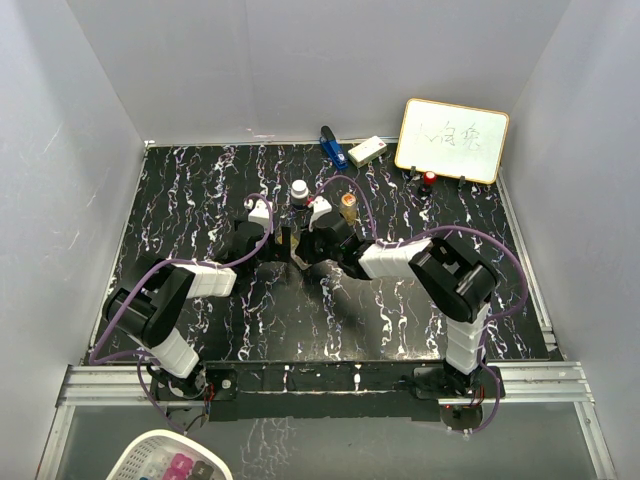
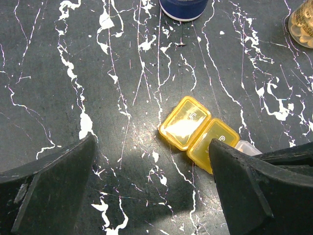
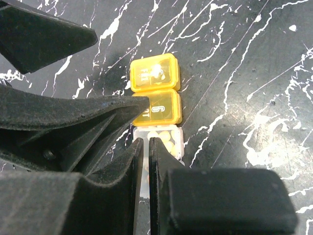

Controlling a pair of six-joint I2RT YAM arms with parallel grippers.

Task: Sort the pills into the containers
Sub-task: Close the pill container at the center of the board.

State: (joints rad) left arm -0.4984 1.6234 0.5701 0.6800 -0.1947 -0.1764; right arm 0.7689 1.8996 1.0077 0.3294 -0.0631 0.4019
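The small oblong pill box lies on the black marbled table. Two of its sections carry shut yellow lids [image 3: 155,90]; the clear section [image 3: 166,138] beside them shows pale pills. My right gripper [image 3: 145,147] hangs right over that clear section, its fingers shut to a thin slit. I cannot tell whether they pinch anything. My left gripper [image 2: 154,191] is wide open, and its right finger [image 2: 254,191] overlaps the end of the box [image 2: 186,122]. The dark bottle with the white cap [image 1: 299,189] and the amber bottle [image 1: 348,205] stand just behind both grippers.
A blue object [image 1: 330,148] and a white block [image 1: 367,151] lie at the back edge. A small whiteboard [image 1: 452,140] leans at the back right with a red-topped item [image 1: 429,178] before it. A white basket [image 1: 170,462] sits below the near rail.
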